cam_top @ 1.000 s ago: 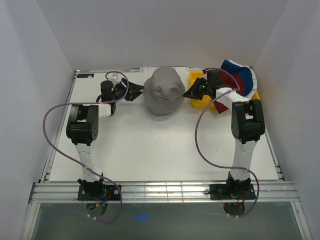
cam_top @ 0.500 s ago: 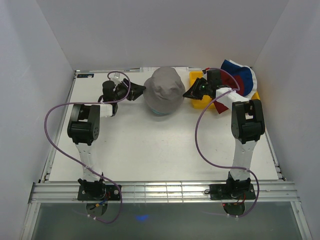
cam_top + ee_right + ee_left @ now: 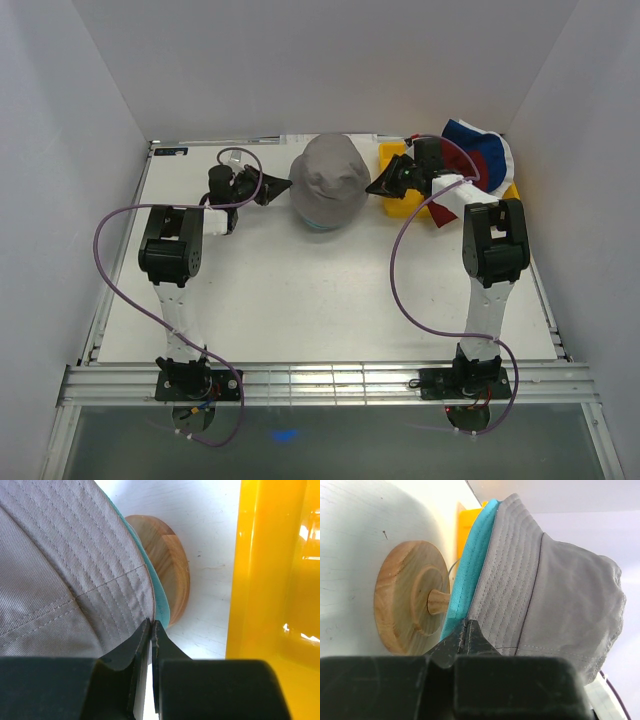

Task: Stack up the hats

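Observation:
A grey hat (image 3: 330, 178) sits on top of a teal hat (image 3: 316, 223) on a wooden stand at the back middle of the table. My left gripper (image 3: 283, 186) is shut at the grey hat's left brim; in the left wrist view its tips (image 3: 466, 624) meet where the grey brim (image 3: 505, 595) lies over the teal brim (image 3: 470, 565). My right gripper (image 3: 375, 188) is shut at the right brim, and its tips (image 3: 151, 622) pinch the grey brim's edge (image 3: 120, 600) just above the teal rim (image 3: 162, 607). Navy blue, dark red and white hats (image 3: 480, 150) lie piled at the back right.
The round wooden stand base (image 3: 402, 597) rests on the table under the hats and also shows in the right wrist view (image 3: 172, 565). A yellow tray (image 3: 398, 207) stands close to the right of the stand, its wall (image 3: 265, 580) beside my right gripper. White walls enclose the table.
My left gripper moved right to the grey hat's brim and went from open to shut. The right arm and the hats have not moved.

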Tool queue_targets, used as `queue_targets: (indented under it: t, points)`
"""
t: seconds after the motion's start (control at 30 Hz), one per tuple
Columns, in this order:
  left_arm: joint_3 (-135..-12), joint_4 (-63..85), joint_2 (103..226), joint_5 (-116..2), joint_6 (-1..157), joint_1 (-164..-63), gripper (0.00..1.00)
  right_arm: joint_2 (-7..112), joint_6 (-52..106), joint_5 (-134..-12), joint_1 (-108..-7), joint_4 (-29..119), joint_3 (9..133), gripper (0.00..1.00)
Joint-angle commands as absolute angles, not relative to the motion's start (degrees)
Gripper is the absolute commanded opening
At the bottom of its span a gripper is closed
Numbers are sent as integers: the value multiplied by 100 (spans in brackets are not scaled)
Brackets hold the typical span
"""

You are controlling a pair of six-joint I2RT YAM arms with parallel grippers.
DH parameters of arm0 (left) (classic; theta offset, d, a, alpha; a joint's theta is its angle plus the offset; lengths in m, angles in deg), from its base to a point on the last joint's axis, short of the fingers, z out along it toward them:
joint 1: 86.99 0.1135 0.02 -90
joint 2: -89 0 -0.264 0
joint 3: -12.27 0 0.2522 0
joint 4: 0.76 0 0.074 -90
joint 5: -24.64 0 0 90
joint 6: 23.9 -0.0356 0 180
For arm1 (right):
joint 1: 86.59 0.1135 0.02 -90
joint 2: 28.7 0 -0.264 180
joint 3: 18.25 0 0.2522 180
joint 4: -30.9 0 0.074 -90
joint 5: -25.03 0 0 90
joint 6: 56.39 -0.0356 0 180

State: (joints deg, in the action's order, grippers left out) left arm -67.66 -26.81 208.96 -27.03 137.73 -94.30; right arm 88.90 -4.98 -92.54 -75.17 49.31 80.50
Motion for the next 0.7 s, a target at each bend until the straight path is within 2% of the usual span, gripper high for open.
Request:
queue_targets:
  t: [0.0,0.67]
  points:
    - [-6785,-2515,20748,-2897,13746,-9455,0,8872,-445,-9266,-7498,4958,8366,8]
    - [-6943,-1170,20730,-3293,13412,-9446,0,9153,-331,-9186,-7498,5275,8569,8]
